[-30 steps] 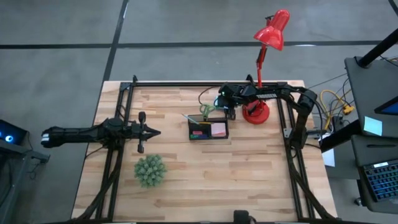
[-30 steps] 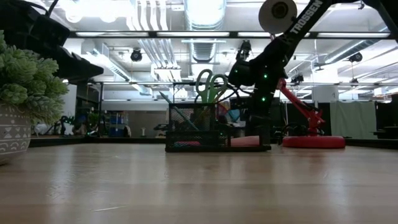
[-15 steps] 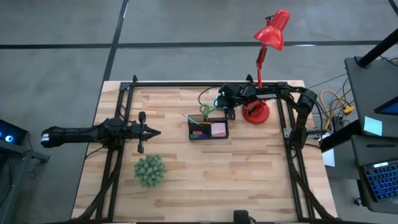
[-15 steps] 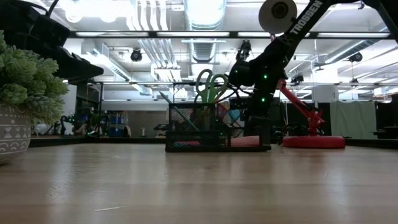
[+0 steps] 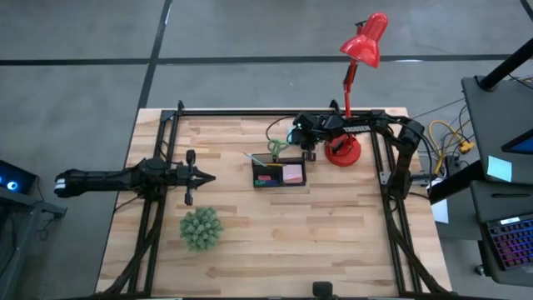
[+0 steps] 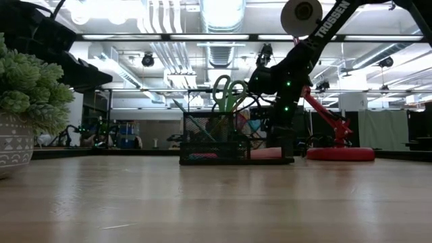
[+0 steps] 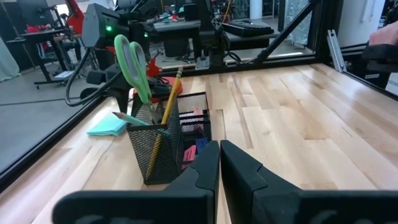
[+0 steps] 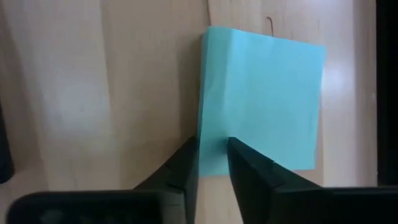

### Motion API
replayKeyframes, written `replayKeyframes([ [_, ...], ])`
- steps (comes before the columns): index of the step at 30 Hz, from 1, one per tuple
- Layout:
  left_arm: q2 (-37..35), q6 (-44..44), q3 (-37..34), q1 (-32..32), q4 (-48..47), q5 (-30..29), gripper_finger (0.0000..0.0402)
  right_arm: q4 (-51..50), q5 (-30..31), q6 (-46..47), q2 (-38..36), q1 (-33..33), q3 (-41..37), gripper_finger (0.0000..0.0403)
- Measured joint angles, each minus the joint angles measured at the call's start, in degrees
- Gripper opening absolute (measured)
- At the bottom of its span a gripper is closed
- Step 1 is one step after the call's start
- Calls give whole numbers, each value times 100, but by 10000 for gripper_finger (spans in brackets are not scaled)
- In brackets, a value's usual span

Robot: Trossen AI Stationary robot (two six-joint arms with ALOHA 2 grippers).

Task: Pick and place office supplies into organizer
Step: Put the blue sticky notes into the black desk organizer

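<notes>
Pinching the edge of the teal sticky-note pad (image 8: 261,99), which lies flat on the surface just behind the organizer (image 5: 279,172), the right claw (image 8: 213,155) should squeeze squarely before lifting, while the left claw (image 7: 219,163) waits clenched, well apart from the organizer.

"TROSSEN" in white capitals on dark arm link (image 6: 335,15), low view, running up slanted link. No other legible text, labels or numbers in any view.
</notes>
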Motion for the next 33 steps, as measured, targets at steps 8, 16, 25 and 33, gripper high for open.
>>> replayKeyframes([
  [8,1,0,0,1,2,0,0,19,-236,22,-11,-98,-68,12],
  [16,-9,0,0,0,5,0,0,-7,-239,110,-16,-120,-52,8],
  [25,0,0,0,0,3,0,0,-54,-225,264,-58,-125,82,8],
  [33,-9,0,0,0,3,-1,0,-243,-227,344,-72,-122,300,8],
])
